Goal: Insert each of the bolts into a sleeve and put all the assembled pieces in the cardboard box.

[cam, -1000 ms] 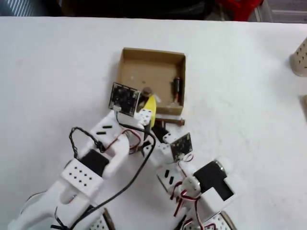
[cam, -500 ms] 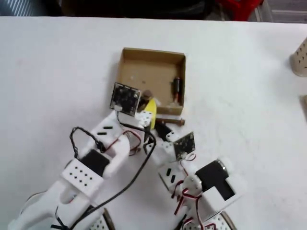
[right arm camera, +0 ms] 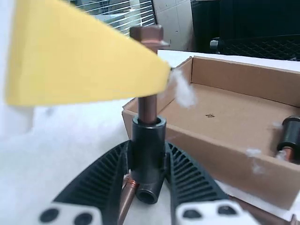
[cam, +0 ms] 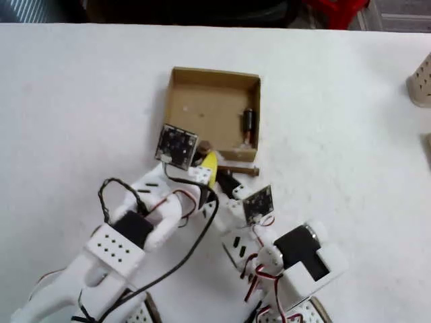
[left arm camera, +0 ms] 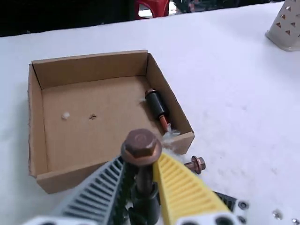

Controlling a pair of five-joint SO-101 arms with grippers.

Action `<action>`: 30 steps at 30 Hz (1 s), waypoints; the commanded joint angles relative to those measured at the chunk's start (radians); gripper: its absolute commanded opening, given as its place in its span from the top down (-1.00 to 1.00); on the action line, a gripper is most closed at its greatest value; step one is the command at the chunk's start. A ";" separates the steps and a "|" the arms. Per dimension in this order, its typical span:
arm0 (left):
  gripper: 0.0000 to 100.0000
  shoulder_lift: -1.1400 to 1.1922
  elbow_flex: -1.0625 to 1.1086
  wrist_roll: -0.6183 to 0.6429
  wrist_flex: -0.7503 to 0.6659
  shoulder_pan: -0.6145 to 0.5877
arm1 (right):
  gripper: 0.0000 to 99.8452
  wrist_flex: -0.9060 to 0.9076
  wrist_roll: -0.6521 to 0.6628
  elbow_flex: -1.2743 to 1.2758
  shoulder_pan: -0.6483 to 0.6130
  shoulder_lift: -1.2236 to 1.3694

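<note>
Nearest, the right jaws, black and ribbed, are pressed against an upright black sleeve (right arm camera: 148, 140), holding it just short of the cardboard box (cam: 212, 76).

Directly above them, the left jaws, one grey finger (left arm camera: 101, 187) and one yellow, pinch a copper bolt (left arm camera: 141, 144) by the shaft just under its hex head. The bolt stands upright. Its lower end sits inside the top of the sleeve, and a stretch of bare shaft shows between the sleeve rim and the yellow finger.

Just beyond, a loose bolt (cam: 239, 171) lies on the white desk (cam: 337, 101), alongside the outside of the box's near wall.

Next out is the box itself, open-topped and shallow. One assembled piece (left arm camera: 156, 104), a bolt in a dark sleeve, lies inside against the right-hand wall. A few pale flecks sit on the box floor.

Farthest, a pale perforated object (cam: 421, 82) stands at the right edge of the desk.
</note>
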 commanded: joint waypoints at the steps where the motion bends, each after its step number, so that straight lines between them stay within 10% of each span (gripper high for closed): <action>1: 0.95 -0.036 0.055 0.003 -0.052 -0.004 | 0.97 -0.027 -0.005 -0.008 0.021 -0.001; 15: 0.93 -0.038 0.146 0.002 -0.158 -0.007 | 0.97 -0.027 -0.005 -0.005 0.021 -0.001; 23: 0.27 -0.038 0.150 0.006 -0.141 -0.008 | 0.97 -0.027 -0.005 -0.005 0.021 -0.001; 30: 0.20 -0.038 0.146 0.005 -0.130 -0.015 | 0.97 -0.027 -0.005 -0.005 0.021 -0.001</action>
